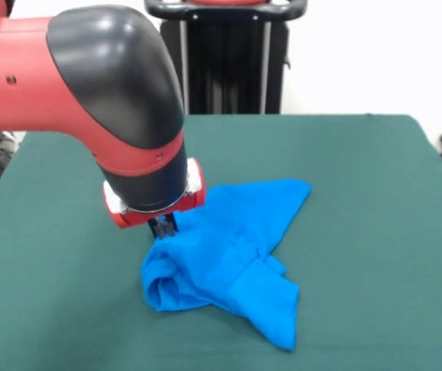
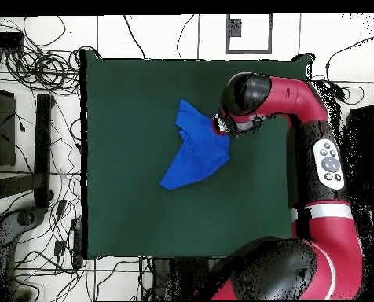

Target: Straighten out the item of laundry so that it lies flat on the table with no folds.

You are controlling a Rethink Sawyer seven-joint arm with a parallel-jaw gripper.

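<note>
The item of laundry (image 1: pixel 232 251), a bright blue T-shirt, lies crumpled near the middle of the green table (image 1: pixel 375 193). It has a rolled bunch at its left and a folded flap pointing toward the front edge. My gripper (image 1: pixel 163 226) comes down at a slant at the shirt's left upper edge, where the fabric rises to meet it. The dark fingers stand close together, pinching that edge. In the overhead view the shirt (image 2: pixel 194 153) stretches diagonally, and the gripper (image 2: pixel 220 126) is at its upper right corner, mostly hidden under the arm's black and red wrist.
The green table (image 2: pixel 127 197) extends widely on all sides of the shirt. The arm's bulky red and black wrist (image 1: pixel 128 100) hangs over the table's left part. Cables and stands (image 2: pixel 33 118) lie on the floor beyond the table's edge.
</note>
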